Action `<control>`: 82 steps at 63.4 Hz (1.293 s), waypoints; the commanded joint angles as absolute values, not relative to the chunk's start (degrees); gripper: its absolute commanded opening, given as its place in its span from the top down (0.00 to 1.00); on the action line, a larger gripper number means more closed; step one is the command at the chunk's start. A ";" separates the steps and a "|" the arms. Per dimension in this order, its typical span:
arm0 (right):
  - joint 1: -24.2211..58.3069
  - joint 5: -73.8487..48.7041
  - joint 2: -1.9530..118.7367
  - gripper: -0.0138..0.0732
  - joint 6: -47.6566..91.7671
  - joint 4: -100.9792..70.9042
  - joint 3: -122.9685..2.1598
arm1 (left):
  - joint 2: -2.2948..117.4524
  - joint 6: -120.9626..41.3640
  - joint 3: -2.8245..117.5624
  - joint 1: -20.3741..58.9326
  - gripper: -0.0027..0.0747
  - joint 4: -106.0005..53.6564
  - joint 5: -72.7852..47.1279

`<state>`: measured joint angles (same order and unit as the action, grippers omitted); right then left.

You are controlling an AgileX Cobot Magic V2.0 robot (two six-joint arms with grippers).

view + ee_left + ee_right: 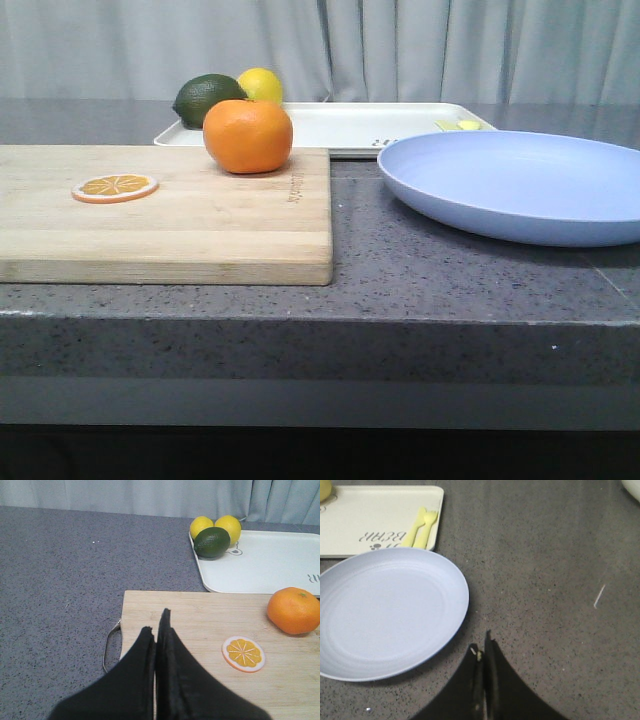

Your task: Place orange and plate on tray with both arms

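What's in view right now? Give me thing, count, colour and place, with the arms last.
orange: 1, bright orange, on cutting board's far edge
orange slice: 1, orange, on board
cutting board: 1, light wood, left on counter
plate: 1, lavender-blue, on counter, right
tray: 1, off-white, behind board
lemons: 2, yellow, tray corner
avocado: 1, dark green, beside lemons
fork: 1, pale yellow, on tray
left gripper: black, jaws shut, over board
right gripper: black, jaws shut, beside plate

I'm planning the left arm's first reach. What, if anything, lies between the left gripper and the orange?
Nothing visible blocks it. The left gripper, shut, hangs over the cutting board; the orange sits at the board's far edge. Only the flat orange slice lies roughly between, low on the board.
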<state>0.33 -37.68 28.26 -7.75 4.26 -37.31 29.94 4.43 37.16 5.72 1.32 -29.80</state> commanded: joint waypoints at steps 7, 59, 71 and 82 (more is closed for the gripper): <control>-0.15 -37.00 30.49 0.84 -6.00 5.20 -39.17 | 31.22 4.87 39.26 5.76 0.97 0.89 -25.94; 3.83 -39.38 30.91 0.11 -1.92 3.23 -39.17 | 50.61 2.93 45.76 26.60 0.24 1.93 -22.95; 6.16 -39.59 30.91 0.11 -1.72 3.23 -39.17 | 62.30 2.93 53.20 31.66 0.16 3.68 -22.44; 6.22 -39.35 30.91 0.11 -1.72 3.23 -39.17 | 73.02 2.93 61.25 32.63 0.11 3.68 -23.04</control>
